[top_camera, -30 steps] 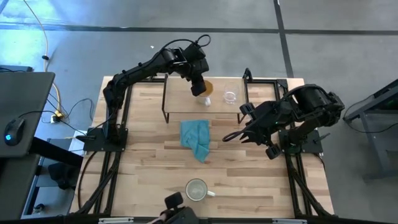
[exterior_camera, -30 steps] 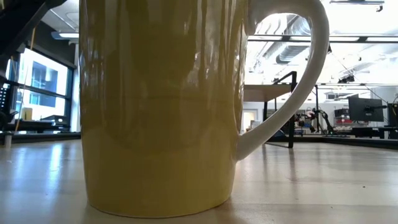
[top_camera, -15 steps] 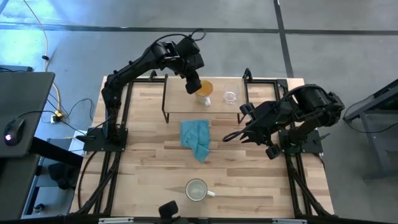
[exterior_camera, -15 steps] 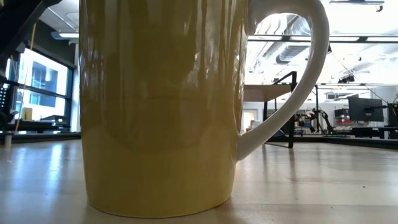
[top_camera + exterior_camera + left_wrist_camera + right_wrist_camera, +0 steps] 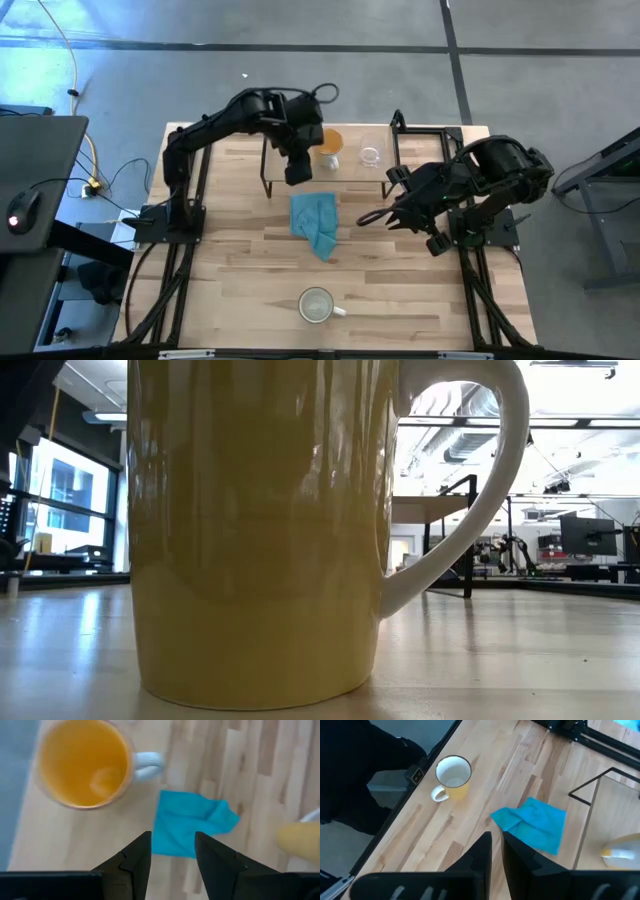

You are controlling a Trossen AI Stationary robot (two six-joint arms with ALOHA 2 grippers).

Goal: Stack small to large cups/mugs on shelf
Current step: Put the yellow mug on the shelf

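The orange mug point(image 5: 330, 143) stands on its base on the shelf point(image 5: 350, 172), its pale handle point(image 5: 147, 762) toward the table's near edge. The clear glass cup point(image 5: 371, 156) stands on the shelf to its right. The cream mug point(image 5: 317, 305) stands on the table near the front edge and fills the low view point(image 5: 255, 530). My left gripper point(image 5: 297, 172) hangs open over the shelf's near edge, left of the orange mug point(image 5: 82, 762), with nothing between its fingers point(image 5: 172, 855). My right gripper point(image 5: 392, 215) waits shut above the table's right part point(image 5: 497, 850).
A crumpled teal cloth point(image 5: 315, 225) lies on the table between the shelf and the cream mug point(image 5: 454, 775). The shelf's thin black legs point(image 5: 590, 790) stand on the table. Bare wood lies left and right of the cloth.
My left gripper has drawn back from above the orange mug, going up and toward the table's near and left edges while staying open. The orange mug has stayed in place on the shelf.
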